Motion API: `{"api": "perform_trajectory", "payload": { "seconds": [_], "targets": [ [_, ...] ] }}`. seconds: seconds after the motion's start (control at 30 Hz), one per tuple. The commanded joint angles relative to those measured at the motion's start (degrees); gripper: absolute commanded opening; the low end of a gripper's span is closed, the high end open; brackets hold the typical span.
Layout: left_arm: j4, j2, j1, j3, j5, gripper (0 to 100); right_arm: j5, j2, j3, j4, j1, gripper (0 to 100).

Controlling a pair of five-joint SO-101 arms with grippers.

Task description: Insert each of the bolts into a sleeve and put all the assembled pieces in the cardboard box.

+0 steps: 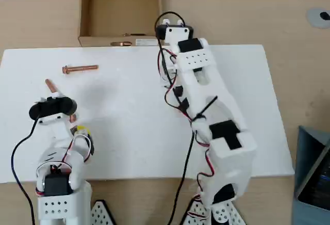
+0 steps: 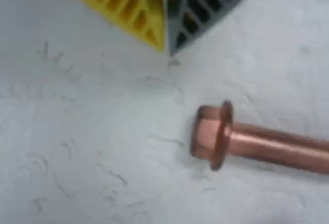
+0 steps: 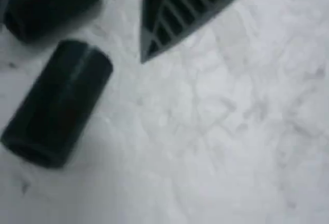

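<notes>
Resting on grainy mat [image 2: 77, 157], flanged copper bolt [image 2: 257, 142], cylindrical sleeve [image 3: 56, 103]

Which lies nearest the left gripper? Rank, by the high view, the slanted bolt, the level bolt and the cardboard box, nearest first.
1. slanted bolt: just ahead of the left gripper, near the left edge of the white mat.
2. level bolt: farther up the mat, toward the box.
3. cardboard box: beyond the mat's far edge.

A robotics workbench: wired arms [image 1: 206, 96] on a wooden table [image 1: 299, 54].
</notes>
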Motion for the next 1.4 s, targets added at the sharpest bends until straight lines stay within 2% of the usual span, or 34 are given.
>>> {"api": "perform_trajectory", "payload": {
  "seconds": [0.0, 0.3, 0.57, 0.83, 1.2, 1.37],
  "targets": [
    [-0.18, -0.40, 0.00, -0.26, -0.26, 0, -0.53, 1.89, -4.26, -0.09, -0.57, 20.6],
    [-0.18, -0.40, 0.00, -0.26, -0.18, 0, -2.11, 8.66, -6.99, 0.00, -0.31, 19.9],
    [-0.18, -0.40, 0.00, -0.26, -0.18, 0, -2.11, 10.59, -8.13, -0.09, -0.13, 1.1],
    [-0.18, -0.40, 0.00, -0.26, -0.18, 0, -2.11, 10.95, -10.24, 0.35, -0.13, 0.9],
    [-0.18, -0.40, 0.00, -0.26, -0.18, 0, -1.67, 4.44, -30.64, 19.25, -0.22, 0.9],
    [-0.18, -0.40, 0.00, -0.26, -0.18, 0, -1.58, 0.57, -37.76, 24.26, -0.31, 0.9]
  ]
}}
